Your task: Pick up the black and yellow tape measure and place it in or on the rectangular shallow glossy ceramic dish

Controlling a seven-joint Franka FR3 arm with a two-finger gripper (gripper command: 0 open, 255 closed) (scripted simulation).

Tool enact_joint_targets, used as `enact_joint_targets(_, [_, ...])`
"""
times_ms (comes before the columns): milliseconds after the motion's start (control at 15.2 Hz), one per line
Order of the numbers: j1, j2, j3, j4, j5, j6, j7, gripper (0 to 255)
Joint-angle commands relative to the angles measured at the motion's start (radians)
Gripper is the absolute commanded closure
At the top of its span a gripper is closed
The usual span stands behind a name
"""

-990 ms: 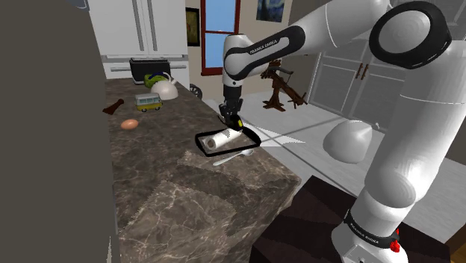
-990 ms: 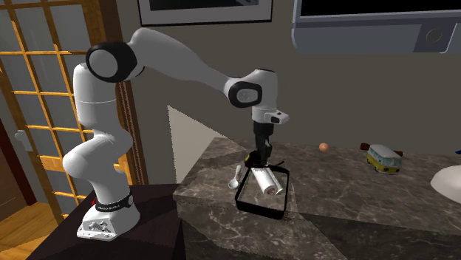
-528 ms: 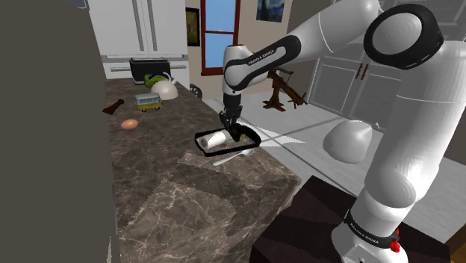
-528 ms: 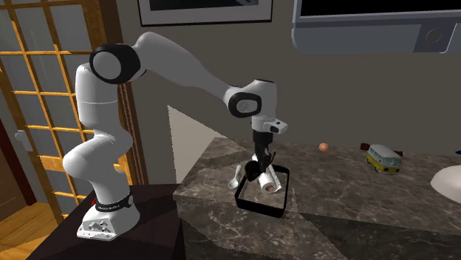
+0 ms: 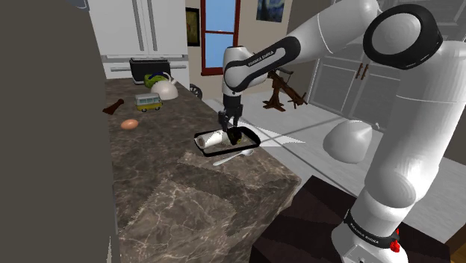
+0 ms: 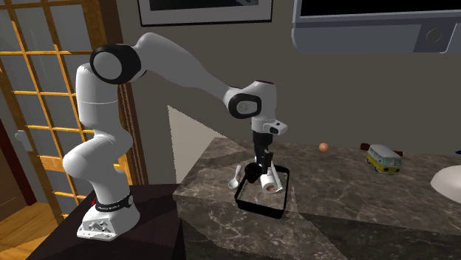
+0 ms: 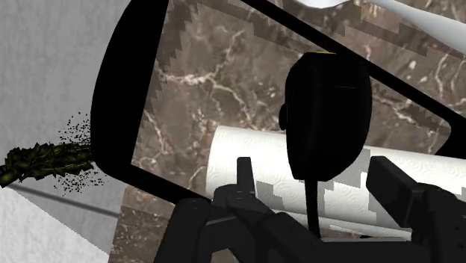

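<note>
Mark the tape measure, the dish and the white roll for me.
tape measure [image 7: 328,112]: wrist view, middle of its black case.
dish [image 7: 119,112]: wrist view, on its black rim.
white roll [image 7: 265,153]: wrist view, on its white side, beside the case.

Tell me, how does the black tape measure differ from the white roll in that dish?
Colour: the tape measure is black with a sliver of yellow; the paper towel roll is white.
Shape: the tape measure is compact and rounded, the paper towel roll a long cylinder.
Size: the paper towel roll is clearly longer, sticking out past the tape measure on both sides.
Both lie within the black-rimmed dish.
</note>
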Motion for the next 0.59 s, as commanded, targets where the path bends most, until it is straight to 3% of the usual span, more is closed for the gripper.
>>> enact_joint_targets(0, [0.0, 0.0, 0.0, 0.0, 0.0, 0.0, 0.0, 0])
enact_joint_targets(198, [0.0, 0.0, 0.0, 0.0, 0.0, 0.0, 0.0, 0])
enact_joint_targets(528, [-0.002, -0.049, 0.003, 0.069, 0.017, -0.117, -0.012, 0])
